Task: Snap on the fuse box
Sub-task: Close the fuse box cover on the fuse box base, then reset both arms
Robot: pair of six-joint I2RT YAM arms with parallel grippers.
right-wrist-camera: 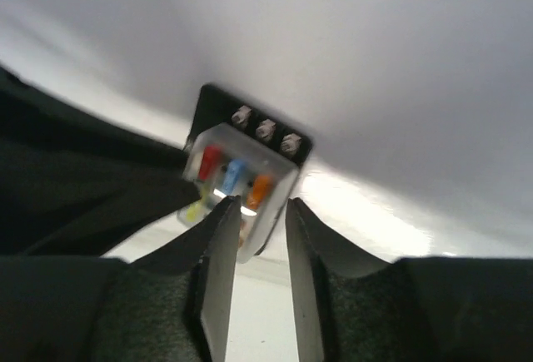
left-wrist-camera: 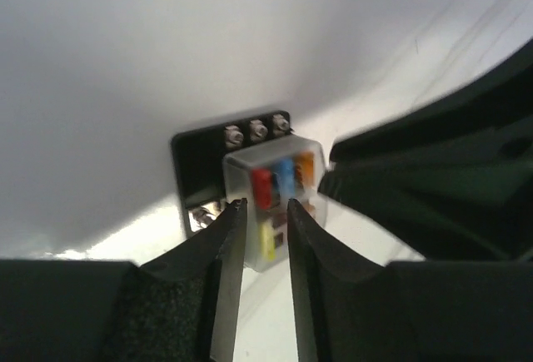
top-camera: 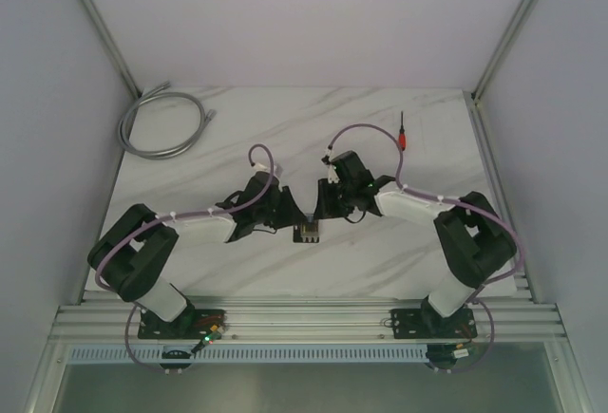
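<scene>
**Fuse box (top-camera: 310, 234), small, flat, black plastic, between two narrowed pincers**

The fuse box lies on the white marble-patterned table (top-camera: 285, 128), just toward 6 o'clock of its centre. The black two-finger left gripper (left-wrist-camera: 266, 205) reaches it from 9 o'clock. The black two-finger right gripper (right-wrist-camera: 256, 204) comes in from 2 o'clock.

In the left wrist view the jaws stand a narrow slit apart with nothing clamped between them. The box sits at 12 o'clock of the tips. Its clear cover (left-wrist-camera: 241, 171) shows red, blue, orange and yellow fuses (left-wrist-camera: 286, 175). Whether the tips touch the cover cannot be told.

The right wrist view shows the same narrow slit, with the box at 11 o'clock of the tips.

A grey coiled cable (top-camera: 161, 123) lies at 10 o'clock and a red-handled screwdriver (top-camera: 403, 135) at 1 o'clock. Both are well apart from the box.
</scene>
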